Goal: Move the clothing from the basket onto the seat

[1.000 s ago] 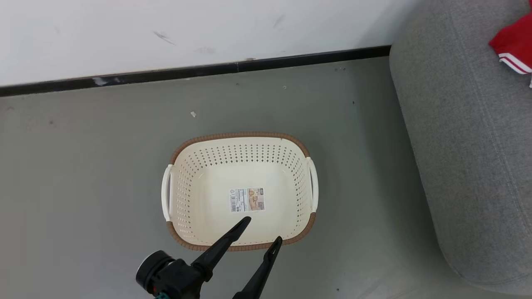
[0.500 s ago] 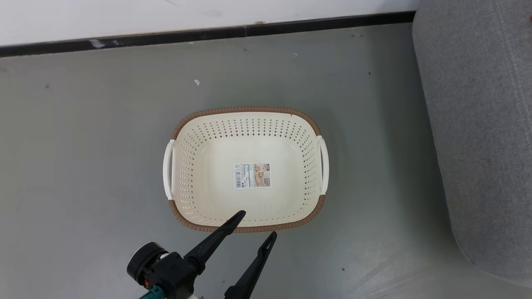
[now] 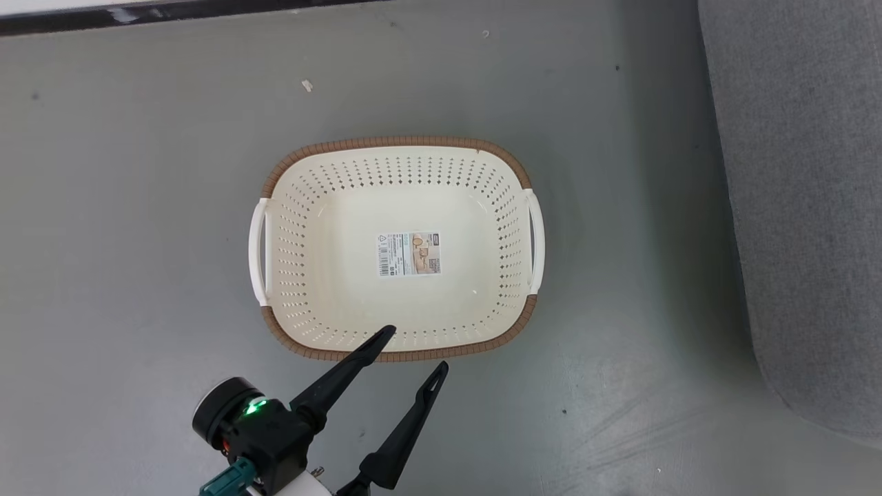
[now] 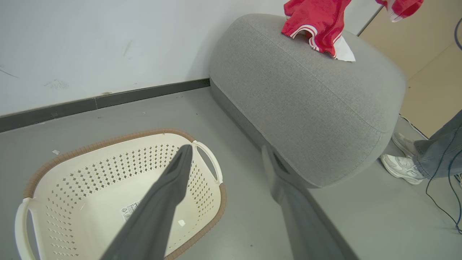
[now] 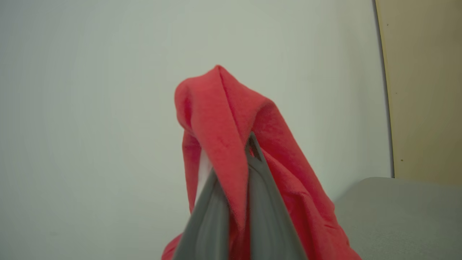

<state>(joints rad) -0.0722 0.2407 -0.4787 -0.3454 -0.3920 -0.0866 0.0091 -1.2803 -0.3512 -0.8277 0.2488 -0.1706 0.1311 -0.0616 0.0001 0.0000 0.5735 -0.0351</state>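
The cream basket (image 3: 386, 142) stands on the grey floor and holds no clothing, its label sticker showing on the bottom. My left gripper (image 3: 413, 349) hovers open over the basket's near rim, nothing between its fingers. In the left wrist view the gripper (image 4: 225, 148) spreads above the basket (image 4: 108, 140), and red clothing (image 4: 317, 21) with white stripes lies on top of the grey seat (image 4: 306, 94). A second red piece (image 4: 400, 7) hangs at the top right. My right gripper (image 5: 249, 151) is shut on red clothing (image 5: 216, 119), which drapes over its fingers, beside the seat (image 5: 397, 216).
The seat (image 3: 799, 207) runs down the right side of the head view. A white wall with a black skirting (image 4: 108, 103) lies behind the basket. A person's shoe (image 4: 400, 167) and trouser leg (image 4: 440, 144) stand right of the seat, with a cable (image 4: 442, 202) on the floor.
The head camera has tilted down: wall and skirting slid up mostly out of the picture, and the red clothing on the seat left it. My left gripper stays open near the basket's rim.
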